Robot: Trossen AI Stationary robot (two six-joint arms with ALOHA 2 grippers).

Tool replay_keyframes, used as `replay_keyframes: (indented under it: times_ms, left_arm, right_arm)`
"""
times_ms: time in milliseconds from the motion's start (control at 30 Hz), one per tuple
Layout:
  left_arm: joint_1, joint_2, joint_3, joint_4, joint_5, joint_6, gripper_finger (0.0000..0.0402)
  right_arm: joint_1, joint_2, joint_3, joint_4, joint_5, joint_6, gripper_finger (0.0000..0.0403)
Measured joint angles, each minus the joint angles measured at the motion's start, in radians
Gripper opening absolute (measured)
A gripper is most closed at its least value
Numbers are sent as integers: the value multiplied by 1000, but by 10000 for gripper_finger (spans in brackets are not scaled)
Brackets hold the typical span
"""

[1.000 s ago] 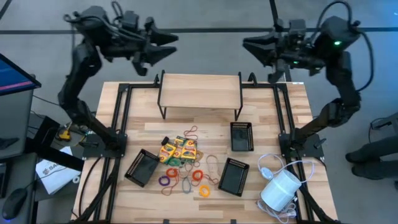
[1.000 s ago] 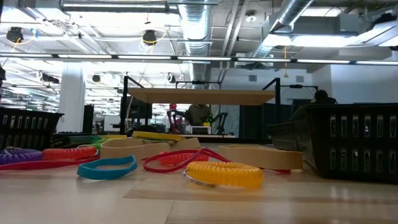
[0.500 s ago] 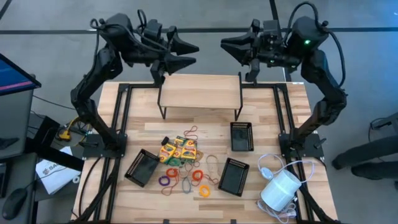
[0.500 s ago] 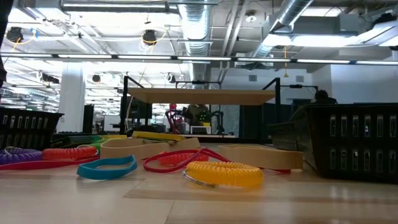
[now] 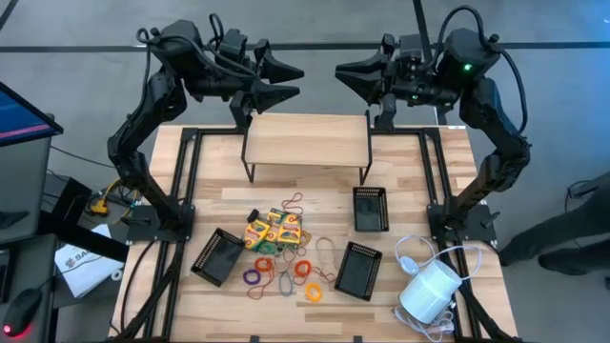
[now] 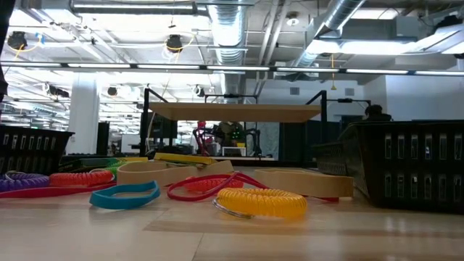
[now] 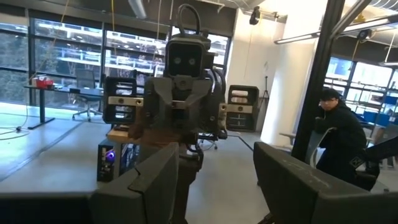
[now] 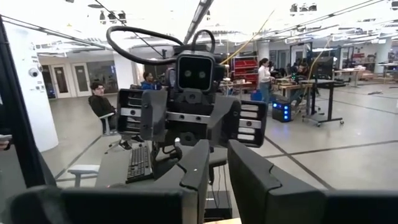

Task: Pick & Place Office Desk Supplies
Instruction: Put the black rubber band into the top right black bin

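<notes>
Overhead, crayon boxes [image 5: 274,229] and elastic loops [image 5: 286,272] lie well below both raised grippers: left gripper [image 5: 297,81] parted, right gripper [image 5: 340,76] nearly together; table-level view shows neither.

The low view's right tray [image 6: 406,163] is cut off.

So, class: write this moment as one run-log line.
left gripper: open, raised behind shelf | right gripper: slightly open, empty, facing it | crayon boxes, elastic loops: untouched on table
</notes>
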Motion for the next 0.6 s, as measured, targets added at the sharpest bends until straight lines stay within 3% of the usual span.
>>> replay_keyframes:
  times_ms: [600]
  left_arm:
    - [0,0,0,-1,8,25,193]
  right_arm:
    - [0,0,0,-1,0,-34,52]
